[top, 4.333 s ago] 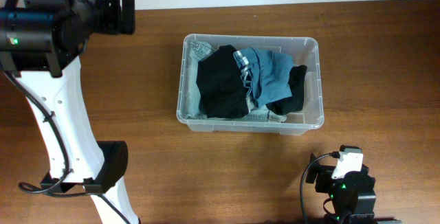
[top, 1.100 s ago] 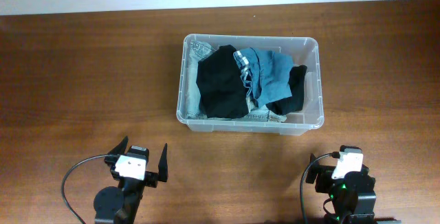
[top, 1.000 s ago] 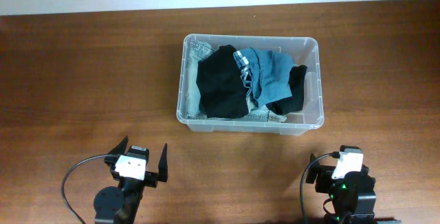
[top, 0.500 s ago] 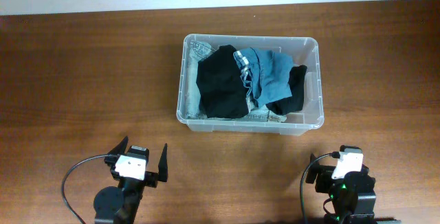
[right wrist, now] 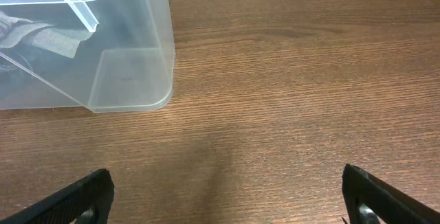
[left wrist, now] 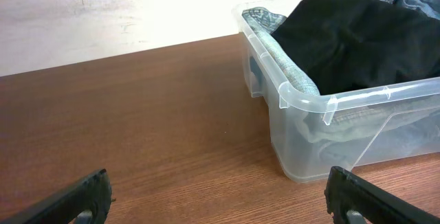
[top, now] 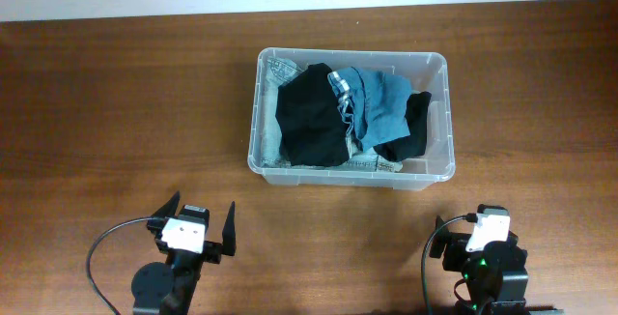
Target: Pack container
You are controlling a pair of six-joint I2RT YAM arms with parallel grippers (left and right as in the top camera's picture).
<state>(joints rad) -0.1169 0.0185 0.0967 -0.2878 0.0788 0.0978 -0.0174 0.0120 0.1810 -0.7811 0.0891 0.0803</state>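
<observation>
The clear plastic container stands at the table's middle back, filled with folded clothes: a black garment, a blue one and grey denim. It also shows in the left wrist view and its corner in the right wrist view. My left gripper is open and empty near the front edge at the left, well short of the container. My right gripper sits near the front edge at the right, open and empty; its fingertips show in the right wrist view.
The wooden table stretches around the container. A pale wall lies beyond the table's far edge. Cables loop beside both arm bases at the front.
The left arm, reaching over the back left 4.3 s ago, has pulled back to rest at the front left. Nothing has moved in the last second.
</observation>
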